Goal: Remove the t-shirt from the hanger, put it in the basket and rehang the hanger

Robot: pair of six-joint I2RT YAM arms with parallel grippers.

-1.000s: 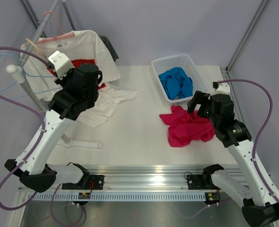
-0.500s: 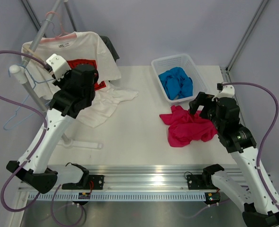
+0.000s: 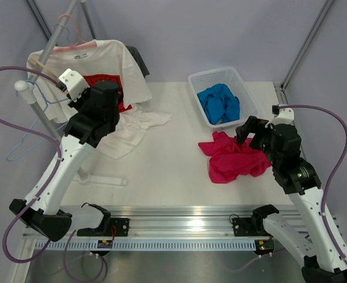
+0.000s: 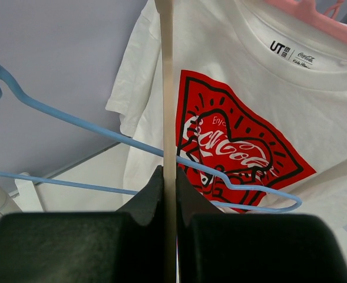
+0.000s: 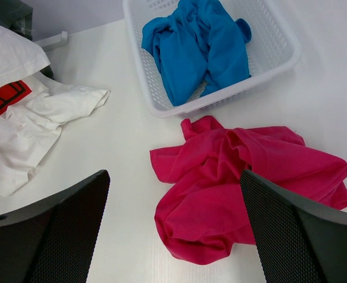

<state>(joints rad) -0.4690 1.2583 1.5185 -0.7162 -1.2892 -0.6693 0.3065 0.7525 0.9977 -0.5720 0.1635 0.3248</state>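
Right side of counter [image 3: 167, 159]: t-shirt [image 3: 232, 162] lies crumpled, off the hanger [image 4: 168, 88]. Its long axis runs roughly left-right, with one tail pointing at the basket [image 3: 217, 73] just behind. Right fingers [image 5: 73, 218] spread wide above it, gripping nothing. Left fingers [image 4: 149, 194] clamped on hanger, bar running straight out from them. Bare counter left of heap; right edge near.

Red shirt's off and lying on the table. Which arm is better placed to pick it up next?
Right. The right tool hangs open just over the t-shirt; the left tool is shut on the hanger, far across the table by the white t-shirt.
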